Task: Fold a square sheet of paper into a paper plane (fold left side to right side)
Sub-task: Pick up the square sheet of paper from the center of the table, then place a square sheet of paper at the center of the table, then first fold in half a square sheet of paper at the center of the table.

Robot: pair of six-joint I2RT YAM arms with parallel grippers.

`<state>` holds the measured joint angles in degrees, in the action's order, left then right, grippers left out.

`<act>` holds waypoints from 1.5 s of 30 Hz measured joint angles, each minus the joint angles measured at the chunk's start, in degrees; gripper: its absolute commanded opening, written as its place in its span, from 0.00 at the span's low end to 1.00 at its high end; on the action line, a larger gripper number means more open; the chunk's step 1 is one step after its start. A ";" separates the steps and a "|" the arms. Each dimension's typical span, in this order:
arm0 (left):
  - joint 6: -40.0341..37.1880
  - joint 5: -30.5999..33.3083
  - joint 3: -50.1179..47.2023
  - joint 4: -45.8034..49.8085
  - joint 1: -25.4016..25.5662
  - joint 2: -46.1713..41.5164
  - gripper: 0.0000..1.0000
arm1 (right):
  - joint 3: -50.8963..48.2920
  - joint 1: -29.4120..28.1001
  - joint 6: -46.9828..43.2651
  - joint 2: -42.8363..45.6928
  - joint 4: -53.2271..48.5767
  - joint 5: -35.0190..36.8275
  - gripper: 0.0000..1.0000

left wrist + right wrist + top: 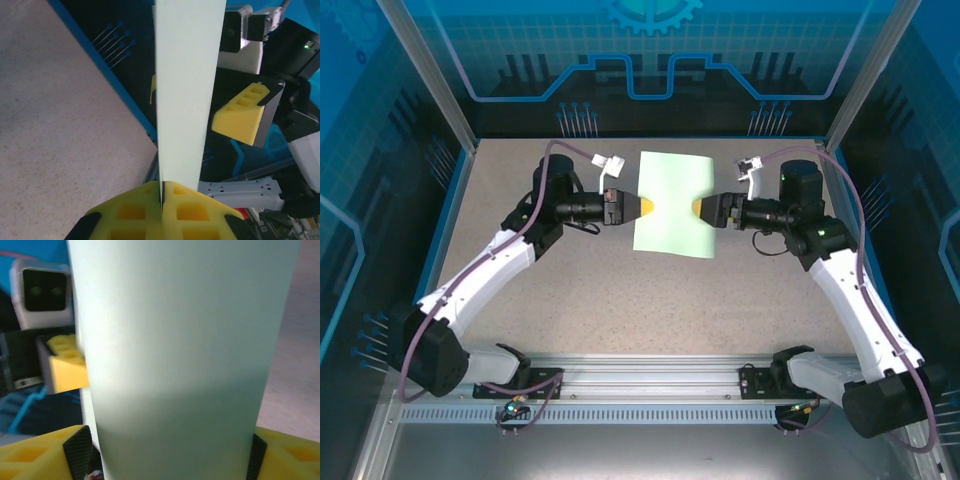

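While my left gripper [648,207] is clamped on the left edge of the sheet [672,190], its yellow fingers [135,212] meet with the thin paper pinched in the seam between them. My right gripper [698,207] sits at the opposite edge, facing the left one across the sheet, and its jaws stand wide. From the right wrist, the pale green paper runs up between two fingers set well apart. One of those fingers [240,117] shows just beside the paper from the left wrist. The sheet is over the middle of the table [570,290], toward the far side. I cannot tell whether it rests on it.
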<state>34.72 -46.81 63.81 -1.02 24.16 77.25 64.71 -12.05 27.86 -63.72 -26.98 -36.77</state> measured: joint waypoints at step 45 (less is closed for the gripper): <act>-2.64 8.35 14.40 20.35 -3.74 37.11 0.64 | 6.91 -5.05 6.08 -52.00 7.63 10.78 0.40</act>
<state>32.08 -38.46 78.22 19.33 20.43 114.37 71.61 -17.10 33.93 -115.72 -19.35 -26.00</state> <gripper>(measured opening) 0.624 0.395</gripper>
